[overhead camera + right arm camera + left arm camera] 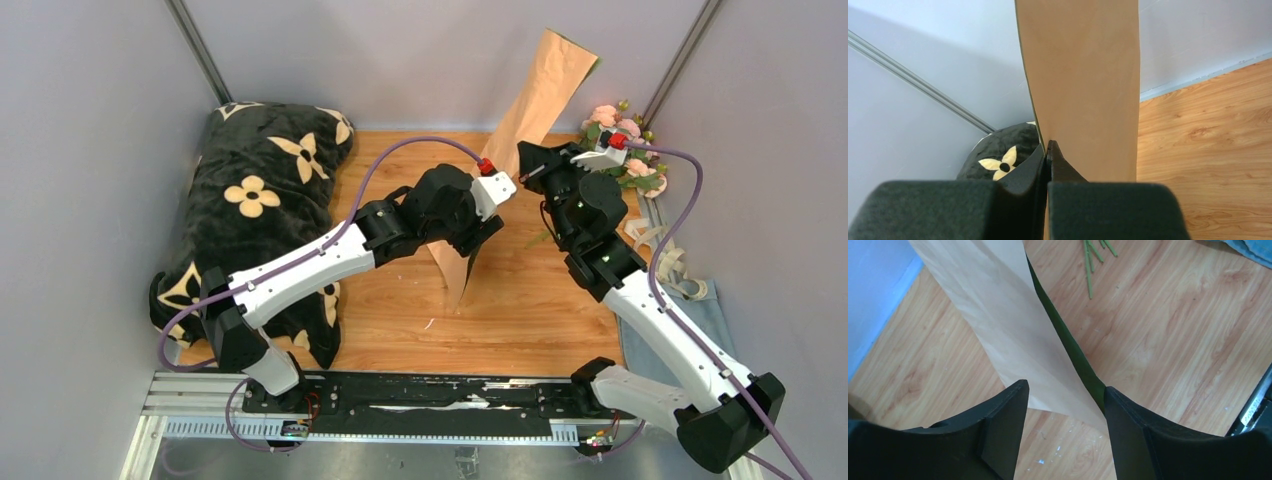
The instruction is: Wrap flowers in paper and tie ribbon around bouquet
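The paper [530,110] stands up off the table as a long folded strip, peach-tan outside with an olive green face [1068,345] along its fold. My right gripper [527,165] is shut on its side edge [1048,150], holding it up. My left gripper [480,238] is open around the paper's lower end; the tan sheet [1008,325] runs between the fingers [1003,425] unpinched, brushing the right one. The flowers [620,135] lie at the back right corner, and their green stems [1090,265] show on the wood. The ribbon [668,262] lies looped at the right edge.
A black blanket with cream flower shapes [260,210] covers the left side of the wooden table [390,320]. A grey-blue cloth [705,310] lies under the right arm at the right edge. Grey walls close in at the left, back and right.
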You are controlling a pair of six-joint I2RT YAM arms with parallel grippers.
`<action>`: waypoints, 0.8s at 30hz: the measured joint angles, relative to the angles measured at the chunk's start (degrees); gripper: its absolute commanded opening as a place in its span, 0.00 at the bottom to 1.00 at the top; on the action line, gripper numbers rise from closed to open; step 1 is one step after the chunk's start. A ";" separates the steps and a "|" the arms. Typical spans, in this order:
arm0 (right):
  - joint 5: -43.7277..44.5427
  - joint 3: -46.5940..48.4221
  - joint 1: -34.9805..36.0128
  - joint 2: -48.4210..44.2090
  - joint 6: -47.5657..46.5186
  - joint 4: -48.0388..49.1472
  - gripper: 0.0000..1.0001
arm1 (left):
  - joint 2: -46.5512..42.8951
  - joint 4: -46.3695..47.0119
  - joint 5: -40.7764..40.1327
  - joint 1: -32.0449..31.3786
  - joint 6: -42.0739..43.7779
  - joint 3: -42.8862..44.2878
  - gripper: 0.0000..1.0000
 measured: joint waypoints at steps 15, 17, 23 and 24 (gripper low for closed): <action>0.61 0.00 0.55 -0.07 0.15 0.59 0.00 | 0.92 3.72 -9.84 -0.02 4.46 -0.42 0.51; 0.11 0.00 0.55 -0.04 0.20 0.57 0.00 | 0.94 4.52 -10.88 -0.02 5.42 -1.11 0.43; -0.76 -0.02 0.52 -0.04 0.07 0.50 0.00 | 1.01 6.27 -10.56 0.50 7.80 -1.36 0.00; -1.03 -0.07 0.39 -0.04 -0.17 0.44 0.04 | 1.01 6.23 -9.81 0.68 7.82 -1.36 0.00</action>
